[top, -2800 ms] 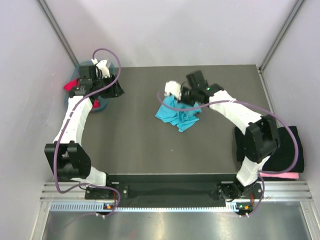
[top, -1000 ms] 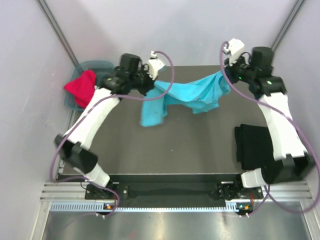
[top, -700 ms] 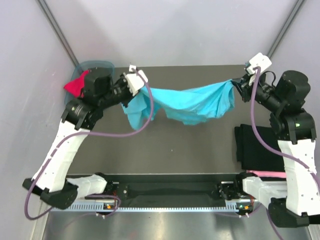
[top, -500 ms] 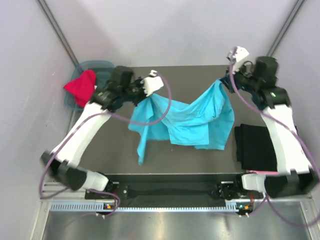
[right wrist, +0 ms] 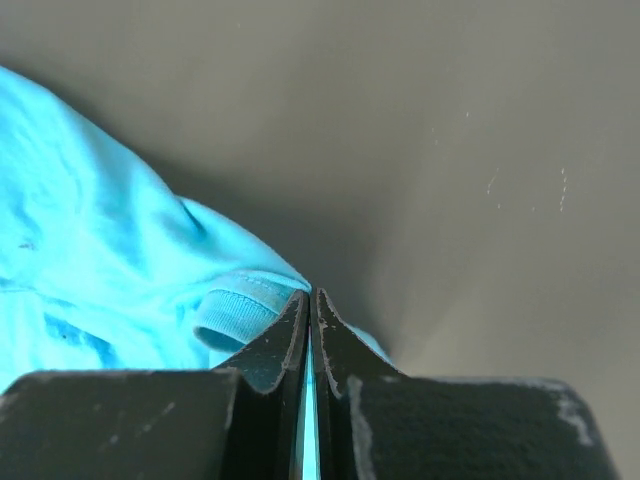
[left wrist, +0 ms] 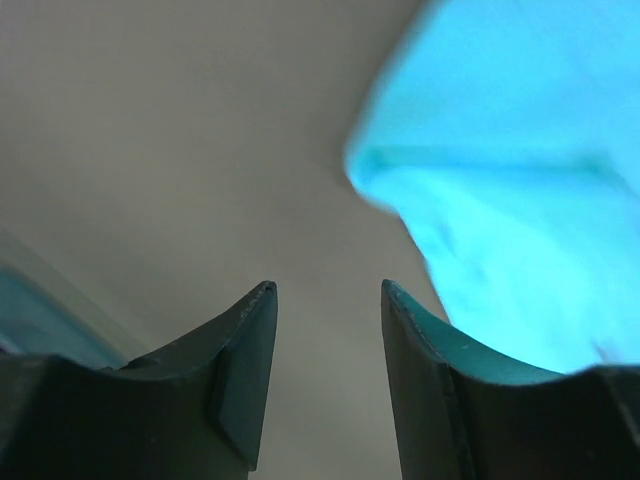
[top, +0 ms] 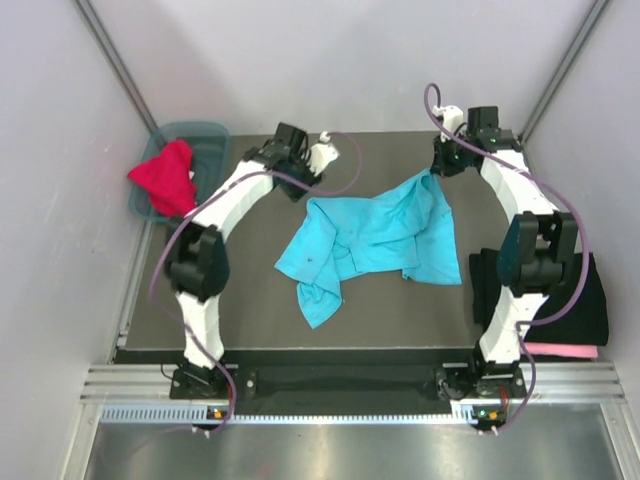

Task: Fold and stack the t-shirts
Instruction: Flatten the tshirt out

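**Cyan shirt down on table, one corner pinched**

Shirt [top: 370, 235] spread loose and rumpled over middle of table [top: 250, 270]. Not flat: overlapping folds through the centre, a narrow tail trailing toward the near edge.

Right gripper [top: 441, 166] at far right corner of shirt, arm reaching along the right side of the table. From right wrist: fingers [right wrist: 285, 345] pressed together around a thin sliver of cyan, so clamped on the cloth. Ribbed hem just left of the tips, rest of shirt [right wrist: 100, 250] falling away to the left over dark tabletop.

Left gripper [top: 308, 172] at far left, just beyond the shirt's upper left corner. From left wrist: fingers [left wrist: 245, 350] parted, only bare table in the gap, nothing held. Shirt [left wrist: 500, 200] blurred, up and to the right of the right-hand finger; touching or apart, cannot tell.

Teal bin [top: 205, 140] off the far left corner of the table, red shirt [top: 165, 178] heaped over its near rim.

Black shirt [top: 545, 290] folded at the right edge, well apart from the cyan one, partly behind the right arm. Pink cloth [top: 560, 351] showing under its near end.
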`<state>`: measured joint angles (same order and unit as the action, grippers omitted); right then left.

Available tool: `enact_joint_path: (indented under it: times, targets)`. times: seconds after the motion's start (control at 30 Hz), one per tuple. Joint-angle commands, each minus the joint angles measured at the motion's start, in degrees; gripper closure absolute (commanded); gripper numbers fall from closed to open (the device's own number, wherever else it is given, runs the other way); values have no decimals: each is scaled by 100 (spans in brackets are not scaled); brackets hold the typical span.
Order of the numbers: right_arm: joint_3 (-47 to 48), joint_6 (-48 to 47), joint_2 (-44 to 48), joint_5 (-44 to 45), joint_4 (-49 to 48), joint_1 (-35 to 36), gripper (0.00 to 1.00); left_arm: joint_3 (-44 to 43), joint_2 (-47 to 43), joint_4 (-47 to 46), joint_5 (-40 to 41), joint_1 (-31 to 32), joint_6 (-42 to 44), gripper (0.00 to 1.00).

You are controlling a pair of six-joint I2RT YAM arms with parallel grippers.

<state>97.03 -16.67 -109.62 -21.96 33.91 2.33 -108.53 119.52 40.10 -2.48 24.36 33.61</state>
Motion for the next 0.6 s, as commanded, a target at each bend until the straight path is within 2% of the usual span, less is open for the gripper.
enact_joint_path:
  times: [0.0, 0.03, 0.13, 0.27, 0.4, 0.57]
  targets:
    - [238, 40, 266, -107, -245, -13, 100, 1077, -1869, 235, -919, 25, -346, 49]
    - [194, 58, 283, -159, -210, -13, 100, 1523, -2037, 270, -982, 95, -355, 49]
    - [70, 67, 319, -256, -209, -13, 100, 1930, -2197, 744, -903, 533, -416, 51]
    - [-53, 85, 336, -283, -262, -13, 100, 2108, -1961, 973, -851, 772, -899, 55]
    - [-44, -38, 336, -318, -166, -22, 100, 2204, -1696, 868, -447, 1026, -1714, 59]
    - [0, -170, 284, -371, -16, -22, 100, 2459, -1520, 842, -192, 1396, -2182, 58]
